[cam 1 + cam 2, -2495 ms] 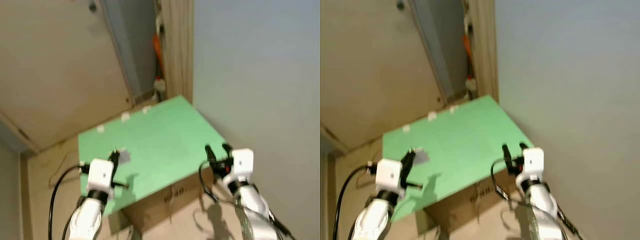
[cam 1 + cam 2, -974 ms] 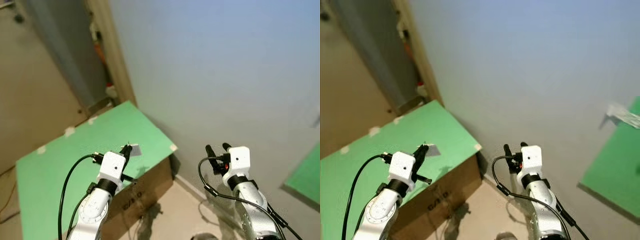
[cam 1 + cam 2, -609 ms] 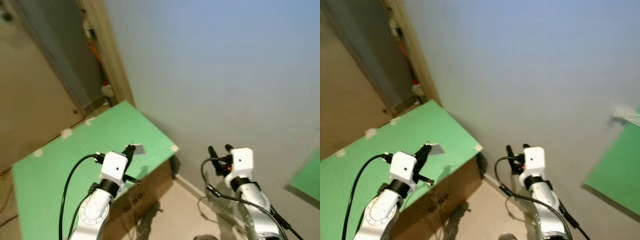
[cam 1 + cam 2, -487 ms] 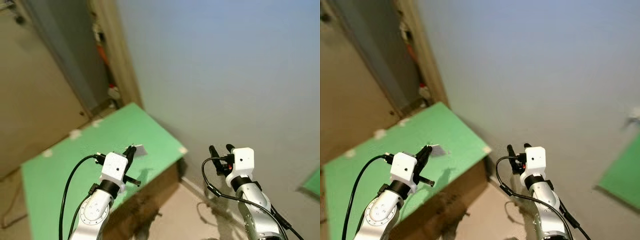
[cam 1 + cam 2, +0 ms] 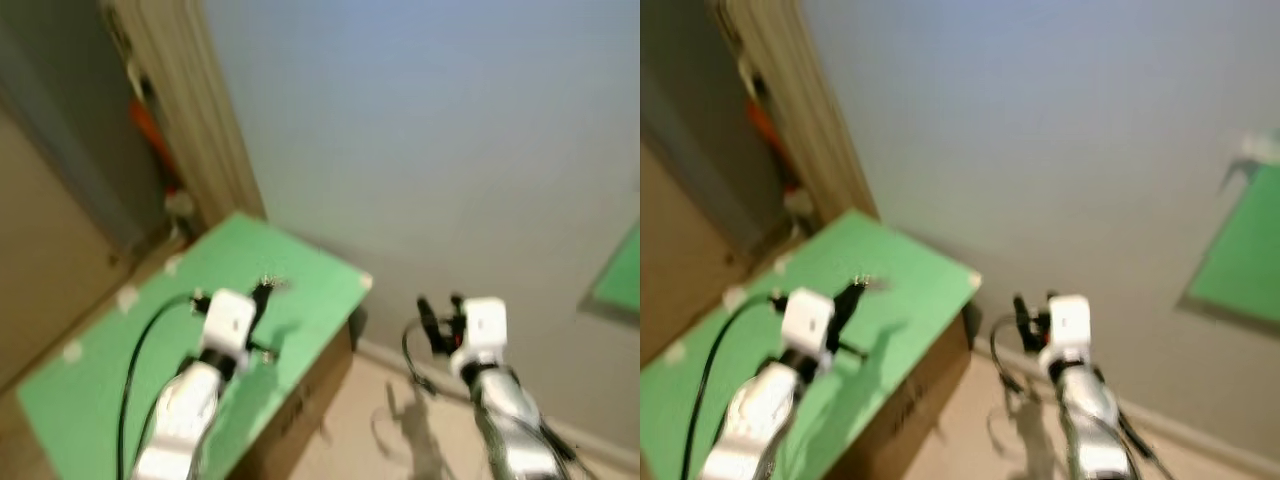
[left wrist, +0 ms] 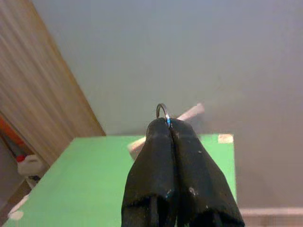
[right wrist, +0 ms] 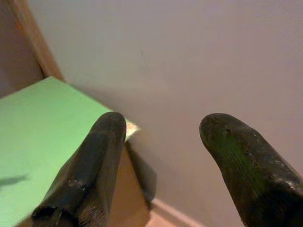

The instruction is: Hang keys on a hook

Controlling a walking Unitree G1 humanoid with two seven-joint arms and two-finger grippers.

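Pale grey-blue wall [image 5: 420,130] takes up most of the head views, which are blurred; at ten o'clock a wooden door frame [image 5: 190,130] runs down beside something orange that I cannot identify. Below it, from eight o'clock toward the centre, a cardboard box [image 5: 300,410] with a green top [image 5: 300,290] serves as the surface. Over that green top hangs the left end effector [image 5: 262,293], its two black fingers [image 6: 161,161] clenched together; in the left wrist view a thin metal key ring [image 6: 162,111] pokes out from the fingertips, so the keys are pinched there, though the keys themselves are too blurred to make out. Toward four o'clock the right end effector [image 5: 437,312] is raised near the wall with its fingers [image 7: 94,165] spread apart and nothing between them. At three o'clock a second green panel [image 5: 1240,250] sits against the wall, with a pale fixture at its upper corner that is too smeared to name. No hook can be identified for certain. My judgement is that the step in hand is carrying the keys toward the hook; next, the robot needs to find the hook, bring the left end effector up to it, and slip the exposed ring over its tip before letting go.
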